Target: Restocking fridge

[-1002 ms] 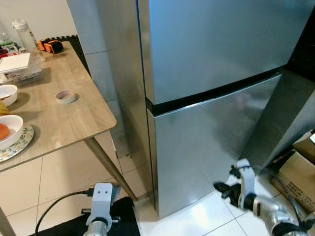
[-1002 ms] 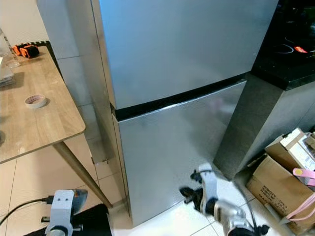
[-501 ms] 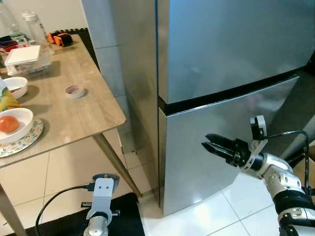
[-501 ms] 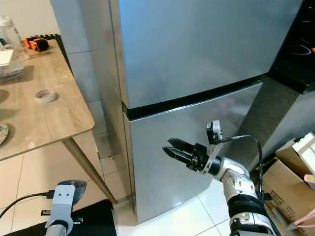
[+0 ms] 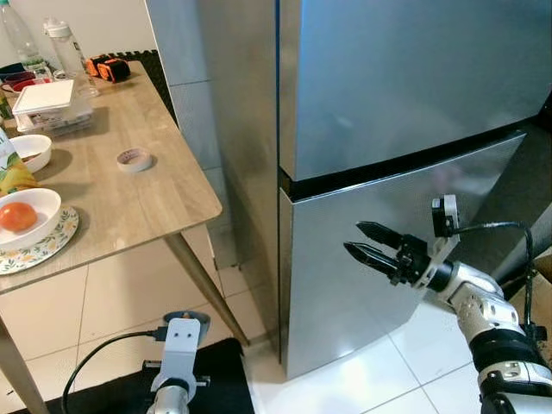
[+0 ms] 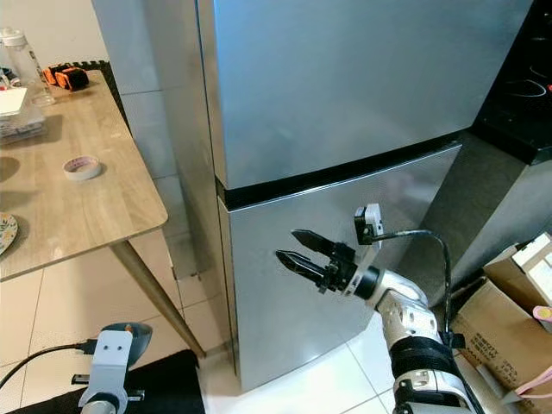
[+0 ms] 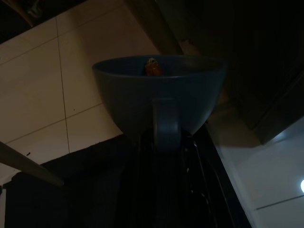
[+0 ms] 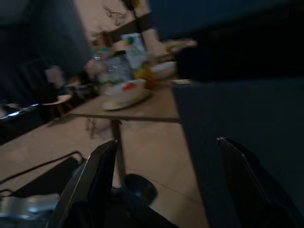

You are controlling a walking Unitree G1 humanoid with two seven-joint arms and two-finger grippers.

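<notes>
Right then, I had the right tool raised in front of the fridge, its two black fingers spread apart and holding nothing, tips pointing toward the lower door just under the dark seam between the two doors. I could not tell whether the tips touched the steel. Both doors were closed. The left tool hung low by the floor, and its fingers gripped the handle of a blue bowl with something small and orange-red inside; the wrist picture was very dark. To the left of the fridge stood the wooden desk. On it I saw a roll of tape, a white bowl with a tomato on a patterned plate, a clear lidded box and bottles at the far end. A cardboard box sat on the floor to the right.
</notes>
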